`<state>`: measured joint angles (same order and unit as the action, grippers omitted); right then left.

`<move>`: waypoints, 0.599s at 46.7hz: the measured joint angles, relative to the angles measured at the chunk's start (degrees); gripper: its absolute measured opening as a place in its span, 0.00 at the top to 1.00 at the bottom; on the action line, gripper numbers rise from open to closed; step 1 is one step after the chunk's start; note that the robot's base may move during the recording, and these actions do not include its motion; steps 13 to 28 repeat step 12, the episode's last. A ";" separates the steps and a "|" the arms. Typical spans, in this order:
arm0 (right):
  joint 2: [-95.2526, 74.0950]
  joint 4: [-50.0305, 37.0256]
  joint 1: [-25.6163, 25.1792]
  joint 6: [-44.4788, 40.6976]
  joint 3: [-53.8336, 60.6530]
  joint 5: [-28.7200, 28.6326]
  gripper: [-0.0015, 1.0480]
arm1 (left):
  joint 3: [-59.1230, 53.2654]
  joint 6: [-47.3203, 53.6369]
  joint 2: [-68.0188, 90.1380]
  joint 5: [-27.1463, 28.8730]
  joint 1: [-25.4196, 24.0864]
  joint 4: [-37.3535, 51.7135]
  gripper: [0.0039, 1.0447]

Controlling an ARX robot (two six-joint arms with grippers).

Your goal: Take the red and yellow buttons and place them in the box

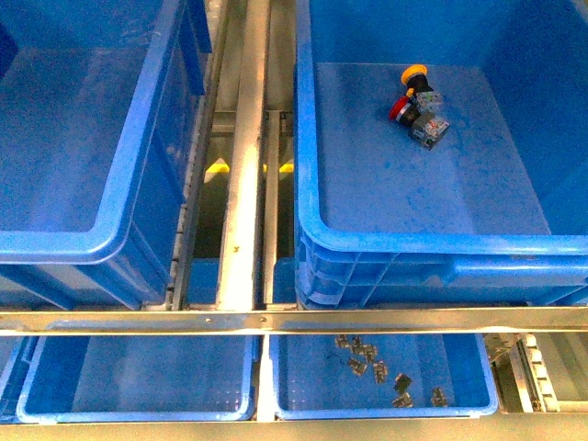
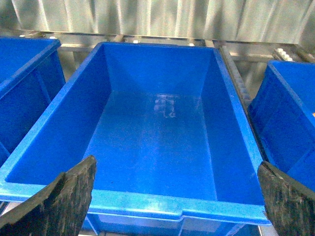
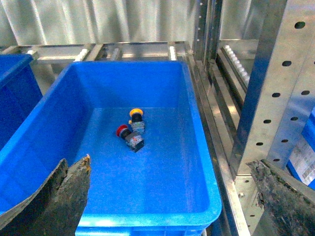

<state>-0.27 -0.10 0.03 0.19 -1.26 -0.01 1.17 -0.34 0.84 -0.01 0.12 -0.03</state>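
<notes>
Right gripper [image 3: 167, 196]: jaws wide, empty, above my right bin [image 3: 206, 196].
Red button [image 3: 122, 131]: mid-floor, touching the yellow button [image 3: 136, 113].
Approach: I'd drop straight down, pinching one body only.
Left gripper [image 2: 174, 196]: wide, empty.

Front view looks down from above; right wrist shares box [image 1: 308, 138] [image 3: 206, 162]; left wrist faces other bin [image 2: 147, 201].

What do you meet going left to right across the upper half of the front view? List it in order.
Empty blue bin → metal rail → box → red button → yellow button.
</notes>
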 joint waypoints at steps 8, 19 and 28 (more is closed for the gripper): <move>0.00 0.00 0.00 0.00 0.00 0.00 0.06 | 0.00 -0.02 0.00 0.00 0.00 0.00 0.07; 0.00 0.00 -0.02 0.00 0.00 0.02 0.06 | 0.00 -0.02 0.00 0.00 0.00 0.00 0.07; 0.00 0.00 -0.02 0.00 0.00 0.02 0.06 | 0.00 -0.02 0.00 0.00 0.00 0.00 0.07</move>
